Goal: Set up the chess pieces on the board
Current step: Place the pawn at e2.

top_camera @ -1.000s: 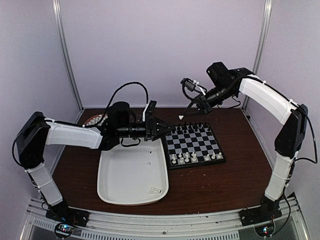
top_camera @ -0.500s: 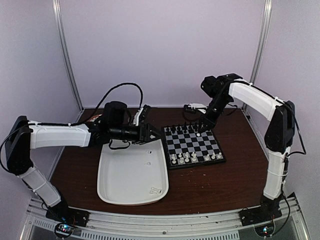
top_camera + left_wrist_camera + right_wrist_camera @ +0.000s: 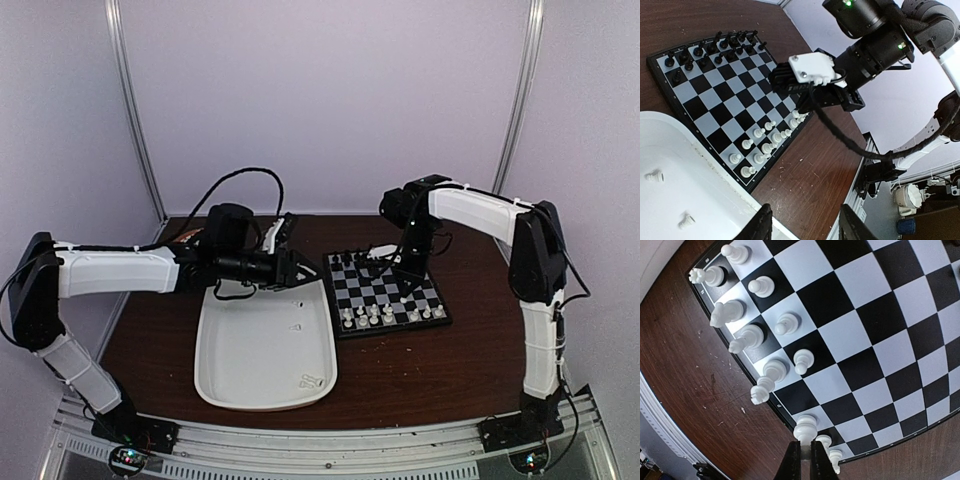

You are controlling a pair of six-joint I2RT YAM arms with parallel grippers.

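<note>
White piece (image 3: 805, 426), clamped in the right hand (image 3: 801, 445), hangs base-down above the board's (image 3: 880, 315) near row; left hand (image 3: 805, 216) hovers part-open and empty over the tray (image 3: 700, 165).

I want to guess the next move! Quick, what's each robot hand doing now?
Left gripper: open, empty.
Right gripper: shut on a white chess piece.

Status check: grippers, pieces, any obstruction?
Right gripper shut on white piece at board edge. Left gripper open, empty, over tray rim. No obstruction seen.
</note>
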